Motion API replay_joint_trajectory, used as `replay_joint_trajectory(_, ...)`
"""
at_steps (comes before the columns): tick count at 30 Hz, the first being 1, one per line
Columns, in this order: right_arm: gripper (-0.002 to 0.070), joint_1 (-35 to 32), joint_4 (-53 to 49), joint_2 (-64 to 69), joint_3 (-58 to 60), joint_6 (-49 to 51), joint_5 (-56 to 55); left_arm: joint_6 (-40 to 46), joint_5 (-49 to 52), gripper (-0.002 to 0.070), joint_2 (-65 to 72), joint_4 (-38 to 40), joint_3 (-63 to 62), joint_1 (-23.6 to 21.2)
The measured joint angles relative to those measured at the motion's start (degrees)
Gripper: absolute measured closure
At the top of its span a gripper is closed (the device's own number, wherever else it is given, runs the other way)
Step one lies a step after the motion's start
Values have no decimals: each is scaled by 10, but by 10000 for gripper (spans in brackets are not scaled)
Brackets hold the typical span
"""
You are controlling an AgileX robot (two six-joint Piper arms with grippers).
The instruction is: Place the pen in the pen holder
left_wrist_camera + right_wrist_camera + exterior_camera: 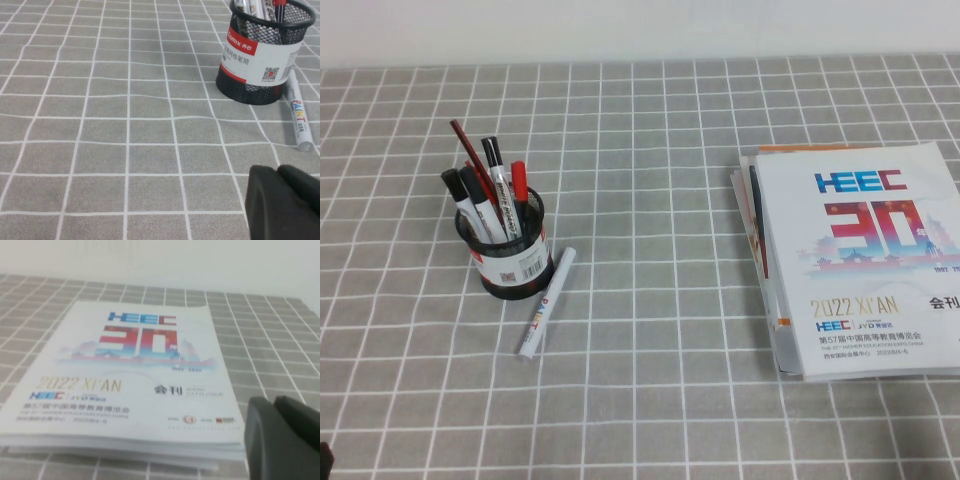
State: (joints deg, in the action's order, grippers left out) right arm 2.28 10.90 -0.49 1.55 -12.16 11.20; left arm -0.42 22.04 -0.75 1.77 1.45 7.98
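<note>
The pen holder [512,264], a black mesh cup with a white barcode label and a red strip, stands at the left-middle of the table. The pen [499,190], with a black cap and a silvery-white printed barrel, stands upright inside it among other markers and a pencil. The holder also shows in the left wrist view [260,55]. My left gripper [278,171] is shut and empty, low over the cloth, a short way from the holder. My right gripper [274,401] is shut and empty beside the stack of catalogues.
An all-white "PAINT" marker [546,303] lies on the cloth against the holder's right side, also in the left wrist view [298,112]. A stack of catalogues [860,260] lies at the right, also in the right wrist view [135,375]. A grey checked cloth [660,200] covers the table.
</note>
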Motion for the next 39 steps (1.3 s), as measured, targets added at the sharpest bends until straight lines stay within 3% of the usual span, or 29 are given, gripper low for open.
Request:
replay_joint_trajectory(5, 688, 0, -115, 0, 0, 140, 46, 0, 0, 678, 0, 0, 0, 0)
replay_joint_trajectory(8, 689, 0, -128, 0, 0, 169, 81, 0, 0, 678, 0, 0, 0, 0)
replay_joint_trajectory(39, 689, 0, -128, 0, 0, 181, 100, 0, 0, 678, 0, 0, 0, 0)
